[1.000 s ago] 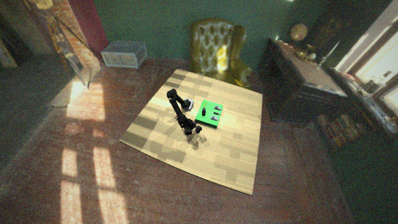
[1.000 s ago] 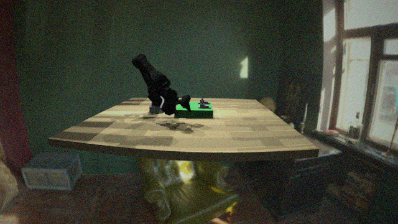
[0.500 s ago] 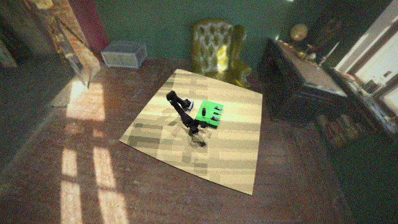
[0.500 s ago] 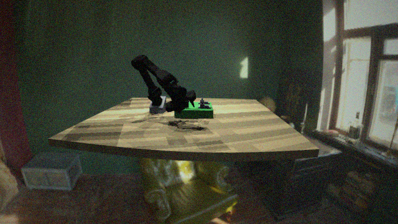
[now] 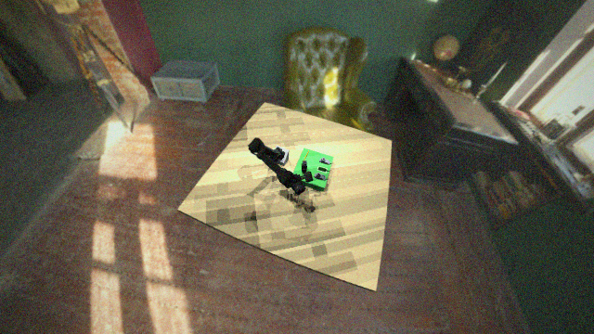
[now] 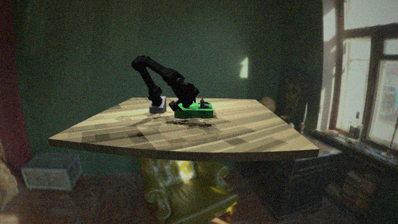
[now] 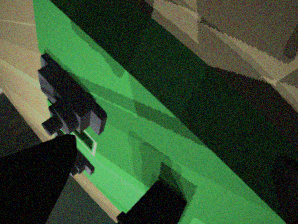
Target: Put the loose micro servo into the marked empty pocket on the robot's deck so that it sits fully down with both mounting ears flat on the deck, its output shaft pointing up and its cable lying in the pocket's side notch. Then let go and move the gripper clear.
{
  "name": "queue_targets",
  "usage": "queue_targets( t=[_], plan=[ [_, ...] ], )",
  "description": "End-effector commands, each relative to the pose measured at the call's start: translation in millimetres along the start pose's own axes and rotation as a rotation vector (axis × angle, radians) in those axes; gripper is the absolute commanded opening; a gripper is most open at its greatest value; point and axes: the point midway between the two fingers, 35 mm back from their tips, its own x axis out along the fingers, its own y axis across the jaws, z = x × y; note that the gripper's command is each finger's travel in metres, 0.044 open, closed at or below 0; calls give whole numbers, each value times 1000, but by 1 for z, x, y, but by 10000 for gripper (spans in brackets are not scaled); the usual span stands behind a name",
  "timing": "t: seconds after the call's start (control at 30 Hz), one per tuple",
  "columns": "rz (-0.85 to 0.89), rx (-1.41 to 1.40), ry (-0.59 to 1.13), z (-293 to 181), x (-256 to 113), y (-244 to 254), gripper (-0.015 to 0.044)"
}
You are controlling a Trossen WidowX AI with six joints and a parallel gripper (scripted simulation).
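The green deck (image 5: pixel 301 182) (image 6: pixel 193 115) (image 7: pixel 112 177) lies on the table and carries two dark seated servos, one (image 5: pixel 320 176) (image 7: pixel 70 97) large in the wrist view, the other (image 5: pixel 325 160) (image 7: pixel 82 165) beyond the pocket. The white-outlined empty pocket (image 5: pixel 323 169) (image 7: pixel 93 146) lies between them. The loose servo (image 5: pixel 304 166) (image 7: pixel 160 202) is a dark block on the deck away from the pocket. My gripper (image 6: pixel 184 106) (image 7: pixel 177 156) is open, low over the deck around the loose servo, holding nothing. The servo's underside and shaft are hidden.
The arm's pale base (image 5: pixel 283 157) (image 6: pixel 157 109) stands beside the deck. The wooden table (image 5: pixel 353 223) (image 6: pixel 217 140) carries the arm and deck. The seated servos stand up from the deck near the pocket, within reach of the left finger in the wrist view.
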Motion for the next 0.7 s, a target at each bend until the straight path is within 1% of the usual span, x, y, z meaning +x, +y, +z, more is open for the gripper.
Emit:
queue_targets(
  t=[0.0,0.67],
  plan=[
    [-33,-115,31,-8,5,5,440],
    [-157,-701,166,-46,21,27,440]
  ],
)
